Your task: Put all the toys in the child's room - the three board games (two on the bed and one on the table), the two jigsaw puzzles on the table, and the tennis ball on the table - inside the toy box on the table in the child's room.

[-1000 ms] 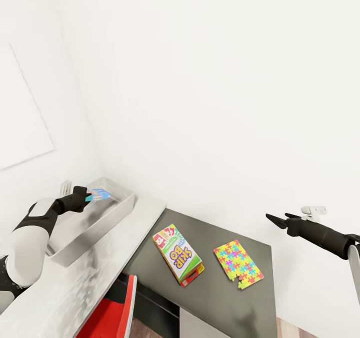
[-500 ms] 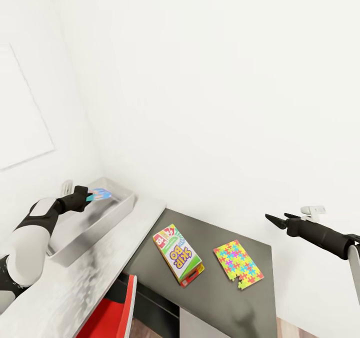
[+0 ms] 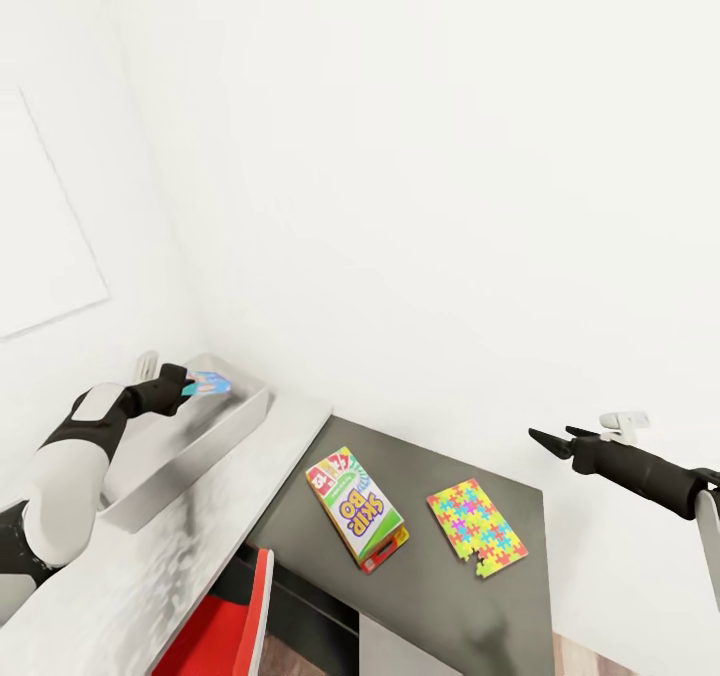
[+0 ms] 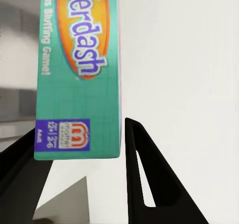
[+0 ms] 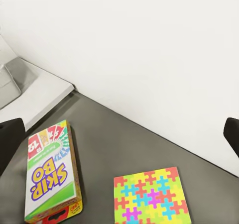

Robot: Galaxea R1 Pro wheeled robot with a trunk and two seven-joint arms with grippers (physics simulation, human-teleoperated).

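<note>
My left gripper (image 3: 183, 387) is shut on a small blue-teal board game (image 3: 207, 386), holding it above the far end of the toy box (image 3: 190, 451), a light-grey bin on the table (image 3: 150, 576). In the left wrist view the teal box (image 4: 79, 69) sits between the black fingers (image 4: 144, 179). The long Skip-Bo board game (image 3: 357, 506) and one bright jigsaw puzzle (image 3: 477, 529) lie flat on the dark-grey table section (image 3: 440, 606). My right gripper (image 3: 553, 438) hovers open, above and to the right of the puzzle. Its wrist view shows the Skip-Bo box (image 5: 50, 176) and puzzle (image 5: 149, 196).
A red chair (image 3: 235, 626) is tucked under the table edge near the Skip-Bo box. White walls close in behind the table and on the left. A strip of wooden floor (image 3: 590, 661) shows at the bottom right.
My left arm has lifted and reached slightly farther towards the wall, carrying the blue-teal box along over the toy box. The right arm has barely moved.
</note>
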